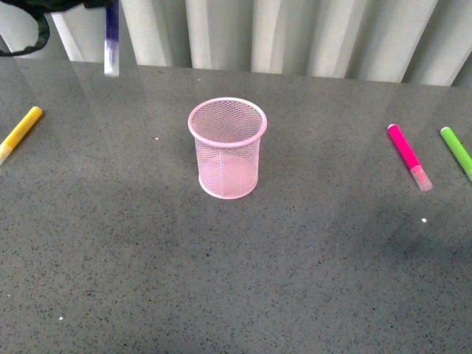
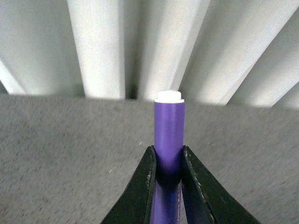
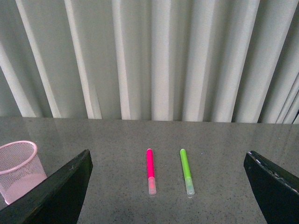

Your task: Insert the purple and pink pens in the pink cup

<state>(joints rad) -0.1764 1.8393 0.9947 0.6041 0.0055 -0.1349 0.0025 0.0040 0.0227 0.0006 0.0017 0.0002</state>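
Note:
The pink cup (image 1: 227, 147) stands upright and empty near the middle of the grey table; its mesh wall also shows in the right wrist view (image 3: 17, 169). High at the far left the purple pen (image 1: 111, 37) hangs upright, cap down, left of and above the cup. My left gripper (image 2: 169, 156) is shut on the purple pen (image 2: 169, 130), its black fingers pressed to both sides of the barrel. The pink pen (image 1: 408, 155) lies flat on the table at the right. My right gripper (image 3: 168, 186) is open above the table, wide apart, with the pink pen (image 3: 150, 170) lying ahead of it.
A green marker (image 1: 457, 151) lies just right of the pink pen, also in the right wrist view (image 3: 187, 176). A yellow marker (image 1: 20, 133) lies at the table's left edge. White pleated curtains (image 1: 295, 33) hang behind the table's far edge.

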